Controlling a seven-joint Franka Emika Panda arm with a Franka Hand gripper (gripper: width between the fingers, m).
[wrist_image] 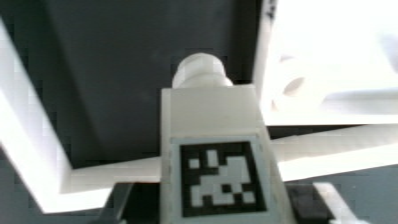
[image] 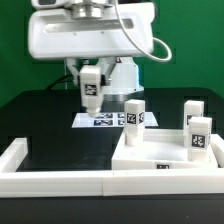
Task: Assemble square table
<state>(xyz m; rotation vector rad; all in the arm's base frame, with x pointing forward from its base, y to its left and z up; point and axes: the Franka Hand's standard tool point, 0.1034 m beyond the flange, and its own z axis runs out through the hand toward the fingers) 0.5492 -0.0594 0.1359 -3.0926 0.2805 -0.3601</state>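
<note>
Covering black table (image: 40, 115), green backdrop (image: 12, 40)

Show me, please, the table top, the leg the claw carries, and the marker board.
Table top (image: 150, 160), exterior view, on its flat upper face.
Carried leg (image: 91, 90), exterior view, on its tag.
Marker board (image: 103, 121), exterior view, on its printed tags.

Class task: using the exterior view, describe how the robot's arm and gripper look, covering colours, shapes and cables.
The arm is glossy white with rounded joints. A wide, boxy white housing with rounded corners sits above the gripper. A thin white cable loops beside it. The fingers themselves cannot be made out.
</note>
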